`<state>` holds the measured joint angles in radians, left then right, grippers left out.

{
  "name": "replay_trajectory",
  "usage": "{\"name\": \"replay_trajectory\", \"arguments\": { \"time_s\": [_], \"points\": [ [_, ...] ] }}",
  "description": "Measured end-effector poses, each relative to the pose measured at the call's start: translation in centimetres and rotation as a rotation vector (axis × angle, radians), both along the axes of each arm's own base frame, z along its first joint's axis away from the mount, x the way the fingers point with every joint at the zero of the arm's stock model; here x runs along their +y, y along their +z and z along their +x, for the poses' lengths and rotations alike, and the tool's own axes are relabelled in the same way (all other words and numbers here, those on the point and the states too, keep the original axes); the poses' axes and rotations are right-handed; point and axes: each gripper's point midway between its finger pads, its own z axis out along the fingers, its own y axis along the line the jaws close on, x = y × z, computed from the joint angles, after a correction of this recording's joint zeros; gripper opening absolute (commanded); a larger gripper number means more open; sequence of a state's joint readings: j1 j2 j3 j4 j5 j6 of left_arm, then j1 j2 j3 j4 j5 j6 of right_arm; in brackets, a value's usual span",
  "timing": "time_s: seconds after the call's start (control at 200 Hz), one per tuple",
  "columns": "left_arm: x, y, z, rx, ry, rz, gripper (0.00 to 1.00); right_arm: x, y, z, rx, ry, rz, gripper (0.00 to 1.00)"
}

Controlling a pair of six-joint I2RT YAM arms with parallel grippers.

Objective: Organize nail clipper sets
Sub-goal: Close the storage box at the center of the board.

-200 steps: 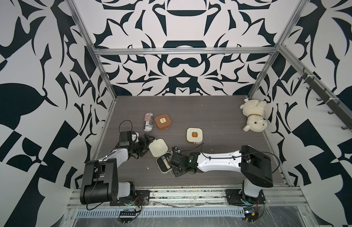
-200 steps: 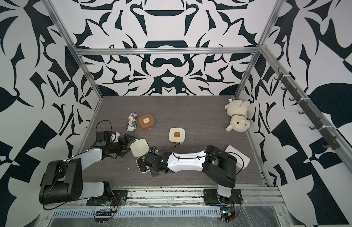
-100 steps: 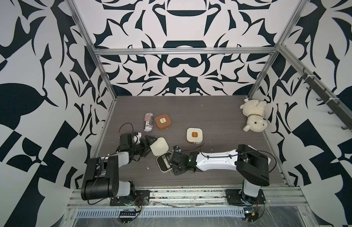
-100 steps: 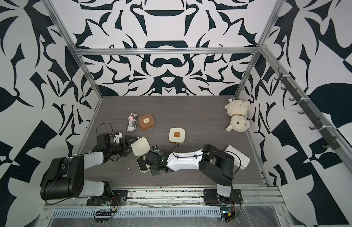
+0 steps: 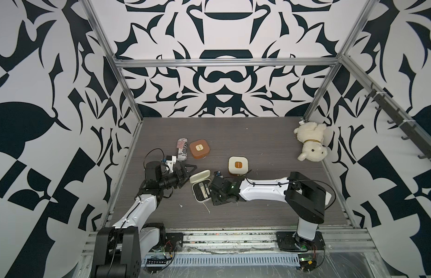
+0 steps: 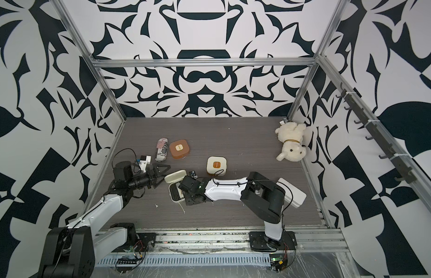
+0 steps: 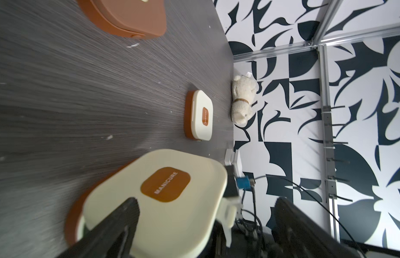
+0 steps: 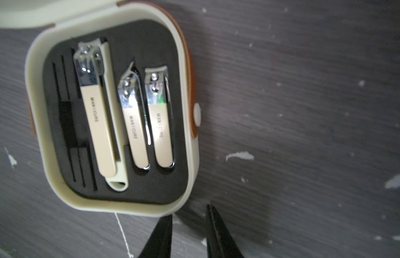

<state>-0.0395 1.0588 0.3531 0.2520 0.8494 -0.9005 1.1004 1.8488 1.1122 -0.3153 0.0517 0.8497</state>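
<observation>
An open cream case [image 5: 200, 192] lies near the front middle, its lid [image 5: 199, 176] raised at the far side. Three cream clippers [image 8: 133, 120] sit in its black insert [image 8: 67, 125]. My left gripper [image 5: 189, 173] is open right at the lid's left. In the left wrist view the lid [image 7: 165, 185] lies partly between my spread fingers [image 7: 118, 223]. My right gripper [image 8: 190, 232] hovers at the case's rim [image 8: 127, 207], slightly open with only table between the tips. A closed brown case [image 5: 199, 148] and a closed cream case [image 5: 238, 165] lie farther back.
A crushed striped can [image 5: 182, 149] lies beside the brown case. A white plush dog [image 5: 310, 144] rests in the far right corner. A white flat box [image 6: 291, 192] sits under the right arm's elbow. The left wall frame runs close to the left arm.
My left gripper has risen, still beside the lid. The lid looks narrower from above, tipped more upright. The right gripper stayed at the case's rim.
</observation>
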Motion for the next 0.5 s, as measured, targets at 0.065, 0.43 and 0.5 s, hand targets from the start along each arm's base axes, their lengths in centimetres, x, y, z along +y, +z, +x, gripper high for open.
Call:
{"name": "replay_trajectory", "arguments": {
  "time_s": [0.065, 0.43, 0.5],
  "points": [
    [-0.6, 0.4, -0.5, -0.007, -0.023, -0.008, 0.99, 0.2, 0.0, 1.0, 0.004, -0.012, 0.010, 0.30],
    [-2.2, -1.8, -1.7, 0.090, -0.056, 0.033, 0.81, -1.6, 0.5, 6.6, 0.022, -0.137, 0.079, 0.30],
    [-2.7, -3.1, -2.0, 0.136, -0.064, 0.055, 0.75, -2.1, 0.9, 6.7, 0.018, -0.146, 0.071, 0.30]
  ]
}}
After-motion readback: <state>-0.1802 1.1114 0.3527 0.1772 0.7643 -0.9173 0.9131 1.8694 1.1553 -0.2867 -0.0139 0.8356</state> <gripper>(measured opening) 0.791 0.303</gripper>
